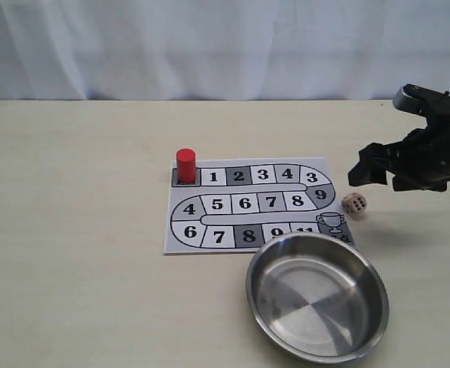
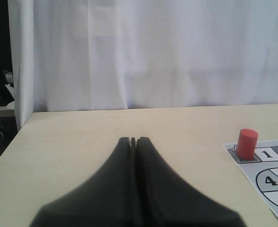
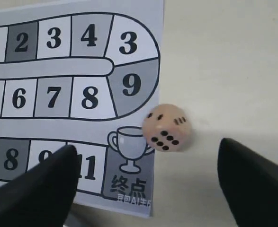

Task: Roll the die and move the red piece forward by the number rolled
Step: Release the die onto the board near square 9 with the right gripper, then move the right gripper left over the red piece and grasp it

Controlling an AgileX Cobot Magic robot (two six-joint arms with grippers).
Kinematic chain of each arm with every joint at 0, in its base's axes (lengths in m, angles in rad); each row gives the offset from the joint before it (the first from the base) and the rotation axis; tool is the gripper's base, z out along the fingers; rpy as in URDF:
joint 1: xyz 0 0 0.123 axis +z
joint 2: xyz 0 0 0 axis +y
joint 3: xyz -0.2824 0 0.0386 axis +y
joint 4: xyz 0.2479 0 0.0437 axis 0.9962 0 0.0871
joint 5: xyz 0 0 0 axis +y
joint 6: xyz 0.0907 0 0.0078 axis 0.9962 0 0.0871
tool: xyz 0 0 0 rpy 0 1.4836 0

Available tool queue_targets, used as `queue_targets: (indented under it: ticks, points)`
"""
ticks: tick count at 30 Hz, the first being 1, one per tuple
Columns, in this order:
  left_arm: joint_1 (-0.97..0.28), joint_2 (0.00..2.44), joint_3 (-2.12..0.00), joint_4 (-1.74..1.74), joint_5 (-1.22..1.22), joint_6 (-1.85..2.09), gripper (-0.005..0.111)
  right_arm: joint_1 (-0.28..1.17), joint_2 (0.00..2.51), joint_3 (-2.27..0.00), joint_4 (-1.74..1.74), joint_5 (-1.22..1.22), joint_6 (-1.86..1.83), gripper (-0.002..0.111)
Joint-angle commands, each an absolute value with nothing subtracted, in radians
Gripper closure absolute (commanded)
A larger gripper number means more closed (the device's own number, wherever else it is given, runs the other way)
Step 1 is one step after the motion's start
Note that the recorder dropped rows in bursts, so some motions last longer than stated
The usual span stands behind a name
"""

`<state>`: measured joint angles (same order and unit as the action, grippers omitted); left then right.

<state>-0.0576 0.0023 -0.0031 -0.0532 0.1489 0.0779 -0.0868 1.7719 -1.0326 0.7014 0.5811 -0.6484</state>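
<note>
The red piece [image 1: 185, 165] stands upright on the grey start square, left of square 1 on the paper board [image 1: 244, 204]. The left wrist view also shows the red piece [image 2: 247, 143] at the corner of the board [image 2: 270, 180]. The die [image 1: 354, 205] is just off the board's right edge beside the trophy square, tilted and slightly blurred. My right gripper [image 1: 366, 173] hangs open just above and behind it, touching nothing. In the right wrist view the die [image 3: 167, 127] lies beyond the spread fingers of that gripper [image 3: 146, 147]. My left gripper [image 2: 134, 140] is shut and empty over bare table.
A shiny metal bowl [image 1: 316, 300] sits empty at the front, touching the board's near right corner. A white curtain [image 1: 225, 46] backs the table. The left arm is outside the exterior view.
</note>
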Motion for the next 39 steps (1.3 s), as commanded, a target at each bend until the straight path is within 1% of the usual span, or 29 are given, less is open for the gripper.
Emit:
queue_targets:
  ticks: [1, 12, 32, 36, 39]
  points:
    - [-0.059, 0.0, 0.0, -0.055, 0.143, 0.073, 0.107, -0.093, 1.772, -1.035, 0.699, 0.571, -0.672, 0.032]
    - [-0.059, 0.0, 0.0, -0.055, 0.143, 0.073, 0.107, -0.093, 1.772, -1.035, 0.668, 0.524, -0.674, 0.032]
    - [-0.059, 0.0, 0.0, -0.055, 0.143, 0.073, 0.107, -0.093, 1.772, -1.035, 0.662, 0.524, -0.7, 0.032]
    - [-0.059, 0.0, 0.0, -0.055, 0.143, 0.073, 0.107, -0.072, 1.761, -1.035, 0.655, 0.536, -0.73, 0.032]
    - [-0.059, 0.0, 0.0, -0.055, 0.143, 0.073, 0.107, -0.024, 1.753, -1.035, 0.653, 0.519, -0.73, 0.032]
